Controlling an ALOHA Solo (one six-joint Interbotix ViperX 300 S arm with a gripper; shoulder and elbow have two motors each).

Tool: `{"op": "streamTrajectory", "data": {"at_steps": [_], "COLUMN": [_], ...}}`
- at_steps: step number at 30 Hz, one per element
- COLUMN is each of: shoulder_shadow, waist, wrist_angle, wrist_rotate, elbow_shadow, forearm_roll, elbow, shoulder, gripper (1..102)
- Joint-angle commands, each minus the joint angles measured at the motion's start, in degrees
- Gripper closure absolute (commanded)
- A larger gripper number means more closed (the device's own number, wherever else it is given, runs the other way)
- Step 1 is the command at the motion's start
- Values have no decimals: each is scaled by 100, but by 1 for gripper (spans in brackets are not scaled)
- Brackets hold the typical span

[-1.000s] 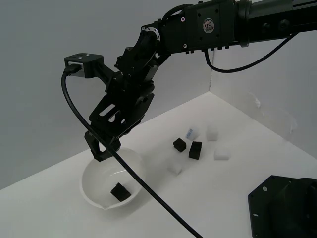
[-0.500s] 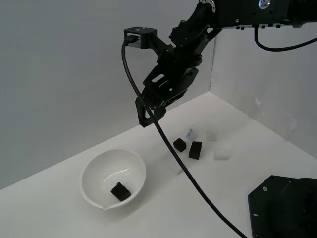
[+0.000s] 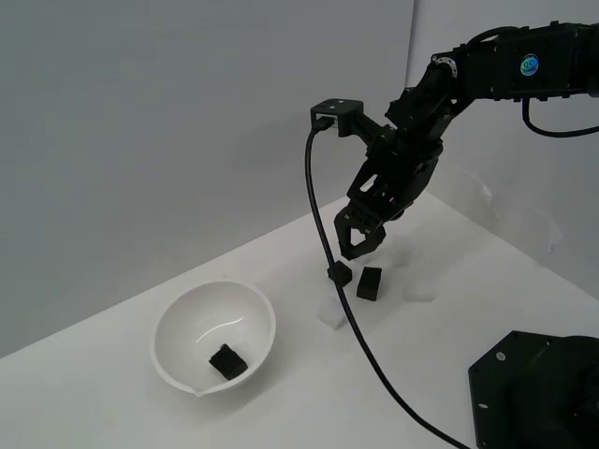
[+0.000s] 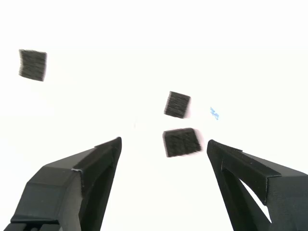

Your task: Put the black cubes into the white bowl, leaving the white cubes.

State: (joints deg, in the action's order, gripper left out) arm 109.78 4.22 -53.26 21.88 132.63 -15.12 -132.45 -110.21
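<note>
The white bowl (image 3: 170, 323) stands toward the exterior view's left with one black cube (image 3: 227, 360) inside it. Two more black cubes (image 3: 341, 273) (image 3: 370, 283) lie side by side on the table to its right. My gripper (image 3: 358, 245) hangs just above those two, open and empty. In the wrist view the nearer black cube (image 4: 181, 142) sits ahead between the two spread fingers (image 4: 91, 178), the other cube (image 4: 177, 104) just beyond it. White cubes (image 3: 329, 313) (image 3: 420, 290) lie faintly around the black pair. A bluish mark (image 4: 214, 113) shows on one washed-out white cube.
The arm's black cable (image 3: 348, 327) droops from the wrist across the table past the cubes. A black base block (image 3: 543, 393) fills the near right corner. Walls close the table at the back and right.
The arm has swung from over the bowl toward the exterior view's right and come down above the two black cubes on the table. The gripper stays open.
</note>
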Motion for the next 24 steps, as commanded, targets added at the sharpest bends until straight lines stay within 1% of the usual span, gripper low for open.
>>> {"op": "streamTrajectory", "data": {"at_steps": [1,6,10,18,24], "shoulder_shadow": [176,79,-44,-281,-325], "waist": [-62,-237,-255,-246,-229], "wrist_angle": [-44,-35,-18,352,519], "wrist_rotate": [70,229,299,316,316], "elbow_shadow": [18,79,141,352,501], "forearm_roll": [26,62,62,-35,-132], "elbow": [-62,-114,-176,-396,-527], "shoulder": [-149,-44,88,325,360], "gripper": [3,3,3,3,3]}}
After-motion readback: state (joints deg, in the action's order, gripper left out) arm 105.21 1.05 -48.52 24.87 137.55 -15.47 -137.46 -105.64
